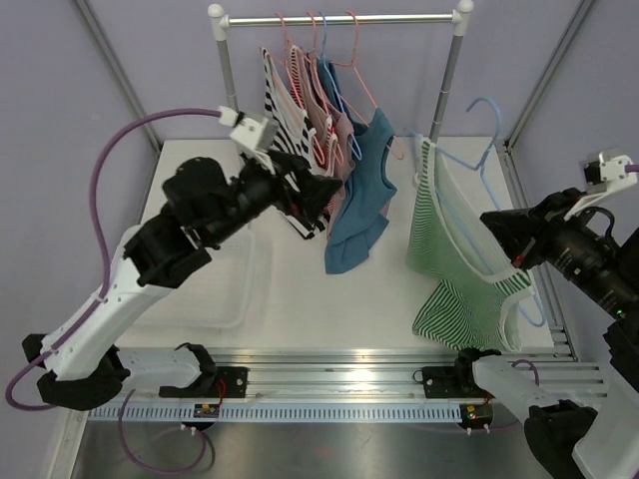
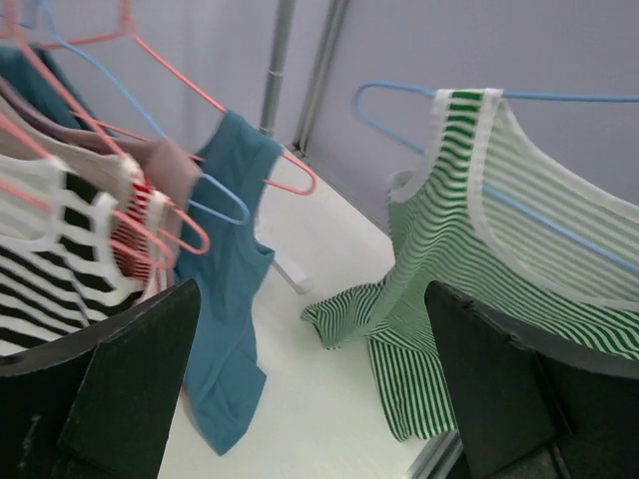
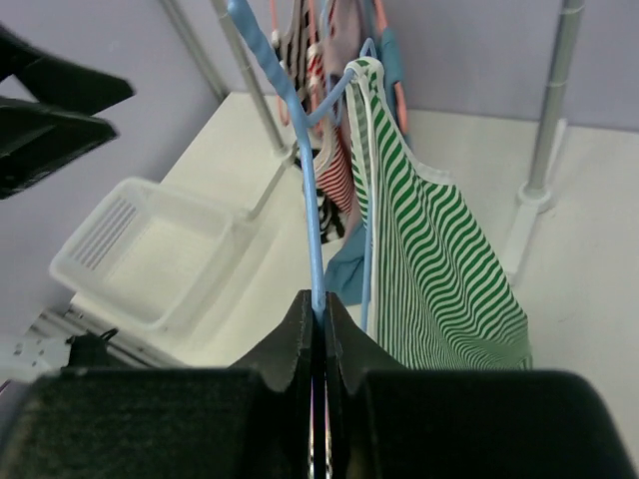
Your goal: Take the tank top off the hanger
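**A:** Several tops crowd the rail (image 1: pixel 339 18): a black-and-white striped top (image 1: pixel 278 110), pinkish ones on pink hangers, and a teal top (image 1: pixel 359 200) hanging lowest. A clear bin (image 1: pixel 228 284) sits on the surface (image 1: pixel 300 299) in front of the rail's left post.

**B:** And the green-striped tank top (image 1: pixel 454 269)?

**A:** Off the rail, in front of its right post. It is on a blue hanger (image 1: pixel 486 110), and its hem hangs above the surface.

**B:** Who holds it?

**A:** The right end effector (image 3: pixel 318 324), pressed together on the blue hanger's wire, with the tank top draping just beyond its fingers.

**B:** The left end effector (image 1: pixel 321 195)?

**A:** Spread wide, just in front of the rail's garments. The teal top hangs between it and the tank top.
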Controlling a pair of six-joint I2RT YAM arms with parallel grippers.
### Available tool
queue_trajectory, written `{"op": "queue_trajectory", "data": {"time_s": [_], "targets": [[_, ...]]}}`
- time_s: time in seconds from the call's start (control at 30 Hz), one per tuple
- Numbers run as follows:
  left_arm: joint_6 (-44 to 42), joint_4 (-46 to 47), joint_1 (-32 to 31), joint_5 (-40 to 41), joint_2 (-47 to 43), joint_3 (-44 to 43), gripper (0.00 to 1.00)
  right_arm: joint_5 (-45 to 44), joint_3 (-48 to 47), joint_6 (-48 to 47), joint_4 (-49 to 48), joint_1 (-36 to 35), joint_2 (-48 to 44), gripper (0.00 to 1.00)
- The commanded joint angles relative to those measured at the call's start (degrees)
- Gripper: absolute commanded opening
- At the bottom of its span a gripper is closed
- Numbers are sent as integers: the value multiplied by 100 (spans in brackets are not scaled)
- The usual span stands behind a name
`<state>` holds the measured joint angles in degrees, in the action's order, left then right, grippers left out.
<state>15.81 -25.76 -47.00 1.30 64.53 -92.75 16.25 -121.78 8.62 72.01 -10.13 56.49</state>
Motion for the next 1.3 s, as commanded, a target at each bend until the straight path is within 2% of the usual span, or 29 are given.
{"op": "queue_trajectory", "data": {"time_s": [0.0, 0.07, 0.17, 0.27, 0.47, 0.9, 1.03, 1.1, 1.17, 1.27], "targets": [[-859, 833, -984, 1827, 243, -7, 99, 1035, 505, 95, -248, -24, -260, 0], [-974, 1133, -1440, 2223, 462, 38, 99, 1239, 795, 157, -388, -33, -401, 0], [-923, 1380, -1663, 2157, 621, 134, 99, 1328, 945, 289, -433, -24, -437, 0], [-729, 1845, -1672, 1717, 701, 380, 94, 1468, 1121, 333, -556, -24, -524, 0], [-597, 1908, -1672, 1488, 1043, 425, 81, 1802, 1481, 500, -898, -33, -683, 0], [-421, 2119, -1672, 1144, 1298, 671, 80, 1899, 1938, 720, -1584, -33, -797, 0], [-474, 2040, -1672, 1320, 1492, 513, 73, 1970, 1956, 729, -1629, -24, -815, 0], [-500, 1970, -1672, 1443, 1624, 442, 60, 2005, 1956, 720, -1620, -33, -832, 0], [-518, 1952, -1663, 1600, 1668, 389, 52, 2014, 1939, 676, -1594, -24, -841, 0], [-562, 1952, -1672, 1802, 1694, 381, 31, 1979, 1912, 580, -1488, -24, -876, 0]]}}
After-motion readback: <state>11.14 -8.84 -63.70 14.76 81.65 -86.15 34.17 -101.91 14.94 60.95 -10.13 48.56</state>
